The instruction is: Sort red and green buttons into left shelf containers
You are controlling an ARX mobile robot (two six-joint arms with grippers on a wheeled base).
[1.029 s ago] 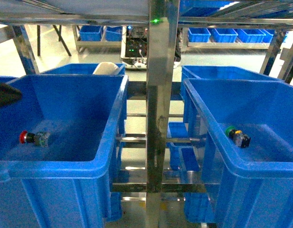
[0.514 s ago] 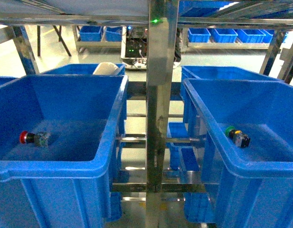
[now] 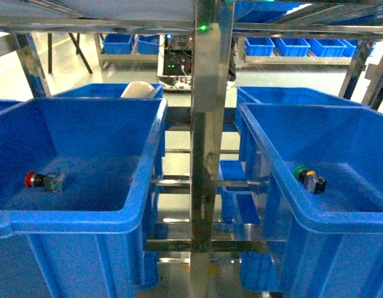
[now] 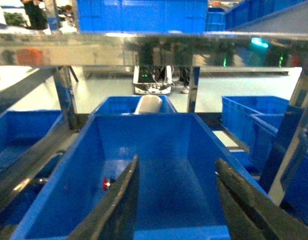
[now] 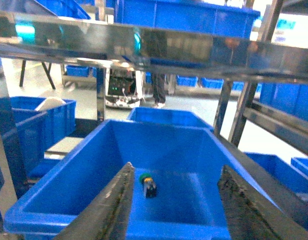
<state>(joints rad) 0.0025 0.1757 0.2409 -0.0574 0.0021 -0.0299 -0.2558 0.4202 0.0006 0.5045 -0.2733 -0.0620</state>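
The red button [image 3: 39,180] lies on its side on the floor of the big blue bin [image 3: 149,162] at the left of the shelf. On the floor of the right blue bin [image 3: 256,133] lies the green button [image 3: 309,179]. Neither gripper shows in the head view. In the left wrist view my left gripper [image 4: 176,161] hangs open and empty before the left bin [image 4: 203,145], with the red button [image 4: 107,183] just left of its left finger. My right gripper [image 5: 176,168] stands open and empty before the right bin [image 5: 89,145], and the green button [image 5: 148,185] lies beyond it between the fingers.
A steel shelf upright [image 3: 207,124] stands between the two bins. Behind each bin sits another blue bin; the rear left one [image 3: 92,91] holds a white object [image 3: 141,90]. A steel shelf beam [image 4: 154,47] runs overhead. Smaller blue bins [image 3: 241,208] sit lower down behind the upright.
A dark gripper tip that showed at the left edge of the head view one second ago has gone out of that view. Both buttons lie where they were.
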